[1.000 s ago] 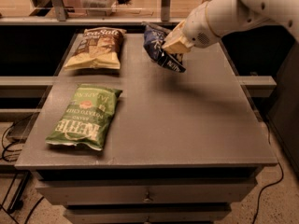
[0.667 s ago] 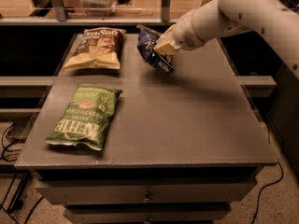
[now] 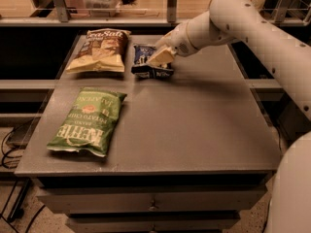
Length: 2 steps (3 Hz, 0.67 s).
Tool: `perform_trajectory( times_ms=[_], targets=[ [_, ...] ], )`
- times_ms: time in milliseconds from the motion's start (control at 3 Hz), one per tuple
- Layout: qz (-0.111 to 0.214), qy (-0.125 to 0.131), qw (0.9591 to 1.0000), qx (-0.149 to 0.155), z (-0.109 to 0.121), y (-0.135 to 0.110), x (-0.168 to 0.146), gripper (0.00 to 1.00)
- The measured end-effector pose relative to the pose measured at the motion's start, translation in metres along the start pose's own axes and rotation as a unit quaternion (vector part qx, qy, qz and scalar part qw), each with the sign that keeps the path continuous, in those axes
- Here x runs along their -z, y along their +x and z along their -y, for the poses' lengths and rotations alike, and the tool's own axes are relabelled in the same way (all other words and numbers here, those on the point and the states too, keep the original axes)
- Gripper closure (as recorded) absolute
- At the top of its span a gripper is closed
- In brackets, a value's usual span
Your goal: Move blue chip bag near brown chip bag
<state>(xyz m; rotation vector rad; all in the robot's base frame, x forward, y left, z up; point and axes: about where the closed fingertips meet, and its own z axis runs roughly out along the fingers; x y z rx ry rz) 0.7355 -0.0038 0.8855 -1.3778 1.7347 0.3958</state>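
The blue bag (image 3: pixel 142 57) is seen near the desk's (image 3: pixel 204 130) far edge, just right of the brown bag (image 3: pixel 99 50), its lower end resting on the top. It has been let go by the gripper (image 3: pixel 159 58), whose fingers are opening at its right side. A green bag (image 3: pixel 87 121) is laid flat by the left edge.

The cream, wedge-shaped gripper (image 3: pixel 158 59), low over the table's (image 3: pixel 204 130) far side, ends a smooth, off-white arm (image 3: pixel 233 18) of thick rounded segments.
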Motion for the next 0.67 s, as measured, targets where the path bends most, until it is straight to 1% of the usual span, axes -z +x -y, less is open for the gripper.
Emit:
perform_trajectory(
  times_ms=[333, 667],
  targets=[
    [0.000, -0.002, 1.0000, -0.001, -0.0007, 0.0003, -0.0033, 0.00],
    [0.000, -0.002, 1.0000, -0.001, -0.0008, 0.0003, -0.0034, 0.00]
  ],
)
